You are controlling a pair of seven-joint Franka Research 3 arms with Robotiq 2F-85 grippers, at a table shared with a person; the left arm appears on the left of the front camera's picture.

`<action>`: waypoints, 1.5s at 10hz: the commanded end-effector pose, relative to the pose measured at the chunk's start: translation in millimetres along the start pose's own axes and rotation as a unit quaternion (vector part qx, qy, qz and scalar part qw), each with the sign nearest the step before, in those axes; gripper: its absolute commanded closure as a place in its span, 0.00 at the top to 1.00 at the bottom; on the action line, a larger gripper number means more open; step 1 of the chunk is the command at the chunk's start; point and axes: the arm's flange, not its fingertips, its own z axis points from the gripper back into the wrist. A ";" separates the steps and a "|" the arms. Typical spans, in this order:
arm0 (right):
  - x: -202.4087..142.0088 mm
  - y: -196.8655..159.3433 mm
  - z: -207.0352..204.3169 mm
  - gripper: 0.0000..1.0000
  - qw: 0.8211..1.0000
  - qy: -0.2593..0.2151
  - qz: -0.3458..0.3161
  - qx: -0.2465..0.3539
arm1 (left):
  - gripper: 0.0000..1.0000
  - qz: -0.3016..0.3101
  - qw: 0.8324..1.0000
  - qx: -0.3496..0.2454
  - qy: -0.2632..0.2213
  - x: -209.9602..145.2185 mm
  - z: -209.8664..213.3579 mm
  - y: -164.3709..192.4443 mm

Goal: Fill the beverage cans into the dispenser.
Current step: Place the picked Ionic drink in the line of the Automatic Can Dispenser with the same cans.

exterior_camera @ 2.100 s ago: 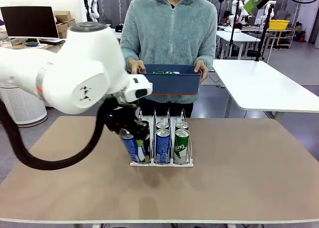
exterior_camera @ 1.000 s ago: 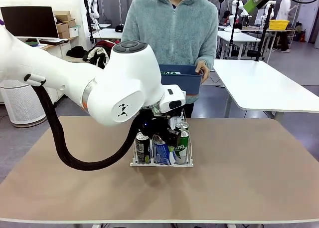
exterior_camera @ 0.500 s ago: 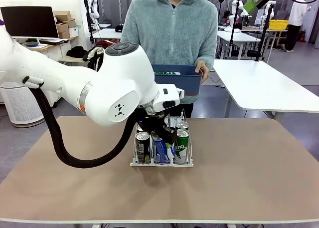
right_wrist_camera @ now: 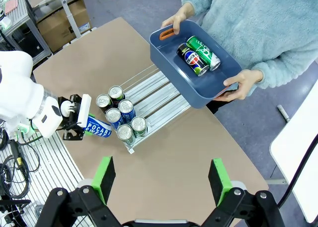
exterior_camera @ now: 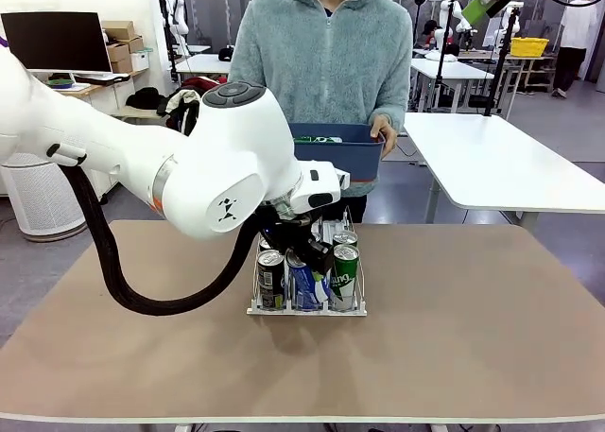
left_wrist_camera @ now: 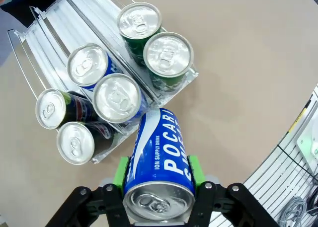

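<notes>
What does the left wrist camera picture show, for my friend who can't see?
The left gripper clamps a tilted blue aluminium Pocari Sweat can at the front of a clear three-lane wire rack. Six silver-topped cans stand in it, two per lane.

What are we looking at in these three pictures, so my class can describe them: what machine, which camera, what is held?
The machine is a two-armed white robot at a table, facing a person. The front picture looks across the table; the other two come from cameras on each wrist. On the table stands a clear three-lane dispenser holding six cans. The left gripper is shut on a blue can, tilted near the dispenser's front. The right gripper is open, high above. The person holds a blue bin containing two more cans.
</notes>
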 end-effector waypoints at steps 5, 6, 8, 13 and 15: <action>-1.5 -1.0 -0.5 1.00 1.000 -0.001 0.003 0.003 | 0.57 -0.006 1.000 0.003 0.006 33.3 -18.5 34.3; -1.5 -1.0 -0.5 1.00 1.000 -0.001 0.003 0.003 | 0.57 -0.003 1.000 0.005 0.010 35.4 -21.6 40.0; -1.5 -1.0 -0.5 1.00 1.000 -0.001 0.003 0.003 | 0.57 0.006 1.000 0.008 0.022 36.7 -24.2 52.4; -1.5 -1.0 -0.5 1.00 1.000 -0.001 0.003 0.003 | 0.57 0.021 0.999 0.022 0.042 38.1 -29.7 77.9; -1.5 -1.0 -0.5 1.00 1.000 -0.001 0.003 0.003 | 0.57 0.027 0.999 0.017 0.039 44.0 -37.6 80.7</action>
